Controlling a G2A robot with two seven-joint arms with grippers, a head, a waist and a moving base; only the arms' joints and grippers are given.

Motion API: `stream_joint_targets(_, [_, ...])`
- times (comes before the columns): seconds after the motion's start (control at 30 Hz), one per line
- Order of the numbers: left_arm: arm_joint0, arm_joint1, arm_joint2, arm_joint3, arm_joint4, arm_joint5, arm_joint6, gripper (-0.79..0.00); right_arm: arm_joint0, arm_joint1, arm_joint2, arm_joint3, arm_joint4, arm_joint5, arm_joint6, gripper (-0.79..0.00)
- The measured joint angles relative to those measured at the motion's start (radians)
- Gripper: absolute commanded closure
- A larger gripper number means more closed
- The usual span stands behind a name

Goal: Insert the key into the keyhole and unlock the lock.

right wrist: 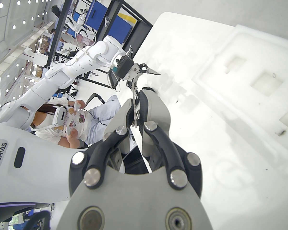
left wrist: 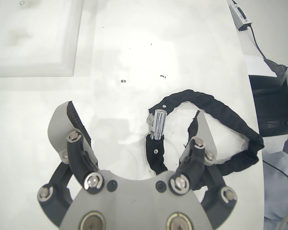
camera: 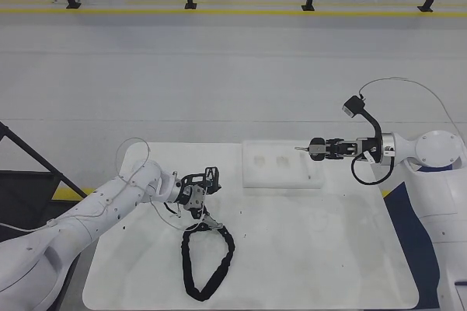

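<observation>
Right now the right gripper (right wrist: 139, 96) has its jaws clenched on the key (camera: 302, 148), the thin blade poking past the fingertips. It hangs over the foam tray (camera: 249, 177), well apart from the lock. The left gripper (left wrist: 133, 111) has its jaws spread wide, straddling the silver lock cylinder (left wrist: 158, 125) of the black chain lock (camera: 210, 268), not touching it as far as I can tell. The cylinder lies on the table (camera: 334, 249), end face pointing away from the wrist.

Risks, my read:
- The cylinder is unheld, so a key push would likely shove it and drag the chain instead of seating.
- If the left jaws close off-centre, the round shiny body may roll or squirt out.
- The pinch on the key looks narrow, so the blade could twist on contact or when turning.
- The keyhole is too small to make out, so alignment is uncertain.

Pose: the left arm reaches low across the table, wrist angled down at the chain. The right arm is extended level from the opposite side, key pointing toward the left arm.
</observation>
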Motion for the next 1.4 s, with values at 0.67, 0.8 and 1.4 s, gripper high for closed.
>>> stream_joint_targets(0.67, [0.134, 0.047, -0.042, -0.039, 0.448, 0.088, 0.337, -0.785, 0.000, 0.000, 0.000, 0.000, 0.000, 0.000, 0.000, 0.000])
stream_joint_targets(0.8, [0.158, 0.044, -0.037, -0.018, 0.553, 0.137, 0.468, -0.785, 0.000, 0.000, 0.000, 0.000, 0.000, 0.000, 0.000, 0.000])
stream_joint_targets(1.4, [0.175, -0.018, -0.040, 0.112, 0.727, 0.202, 0.650, -0.286, 0.000, 0.000, 0.000, 0.000, 0.000, 0.000, 0.000, 0.000])
